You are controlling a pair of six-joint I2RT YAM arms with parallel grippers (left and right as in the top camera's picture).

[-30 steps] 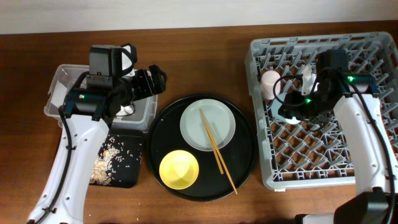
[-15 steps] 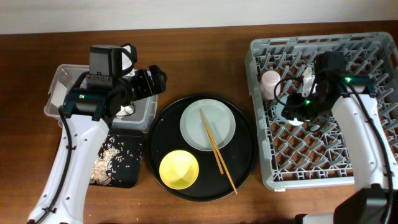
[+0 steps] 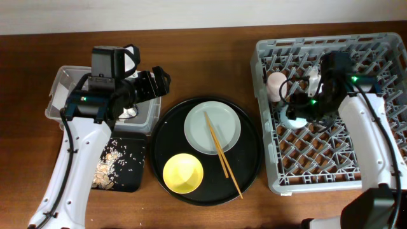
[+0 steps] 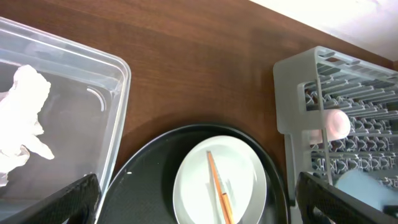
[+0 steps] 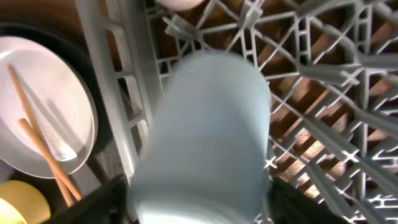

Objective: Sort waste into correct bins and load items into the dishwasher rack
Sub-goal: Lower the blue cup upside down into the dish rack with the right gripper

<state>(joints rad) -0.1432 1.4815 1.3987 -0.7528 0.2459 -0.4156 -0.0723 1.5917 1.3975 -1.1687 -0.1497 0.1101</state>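
Note:
My right gripper (image 3: 300, 109) (image 5: 199, 202) is opening around the small blue cup (image 3: 292, 118) (image 5: 208, 130), low inside the grey dishwasher rack (image 3: 388, 51) near its left wall, just below the pink cup (image 3: 276, 84). My left gripper (image 3: 155, 83) (image 4: 199, 208) is open and empty, over the right end of the clear tub (image 3: 62, 83) (image 4: 118, 93), which holds the white tissue (image 4: 22, 118). The pale plate (image 3: 203, 133) with two chopsticks (image 3: 222, 154) across it and the yellow bowl (image 3: 183, 173) sit on the round black tray. Food scraps (image 3: 111, 164) lie in the black rectangular tray (image 3: 137, 175). No wrapper shows.
The large round black tray (image 3: 251, 159) lies between the bins and the rack. The rack's upright pegs (image 5: 323, 74) surround the blue cup. Bare wooden table (image 3: 203, 63) lies behind the round tray.
My right gripper has shifted the blue cup slightly left, closer to the rack's left wall and the pink cup. The left arm has not moved.

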